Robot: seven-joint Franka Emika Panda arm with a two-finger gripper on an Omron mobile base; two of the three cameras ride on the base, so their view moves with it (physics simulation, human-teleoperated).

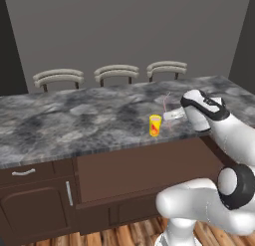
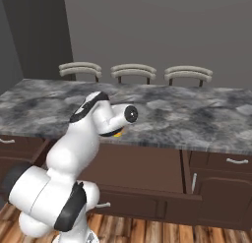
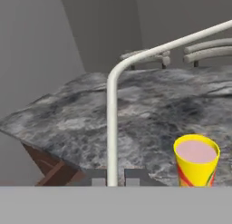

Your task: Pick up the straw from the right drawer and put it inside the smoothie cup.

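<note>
My gripper (image 3: 111,177) is shut on the straw (image 3: 111,119), a thin pale tube that rises from between the fingertips (image 3: 136,175) and bends off to the right. The smoothie cup (image 3: 196,162), yellow with red streaks and pink drink inside, stands on the marble counter just right of the gripper and lower than the straw's bend. From the left base, the gripper (image 1: 170,115) hovers close to the right of the cup (image 1: 155,125), with the straw (image 1: 167,104) sticking up. The right drawer (image 1: 134,170) stands pulled out under the counter edge. A yellow sliver of the cup (image 2: 117,134) peeks from behind the arm.
Three stools (image 1: 116,71) line the far side of the grey marble counter (image 1: 74,120). A narrower drawer with a curved handle (image 1: 24,172) and a cabinet door sit at the lower left. The open drawer's front (image 2: 142,193) juts toward the base.
</note>
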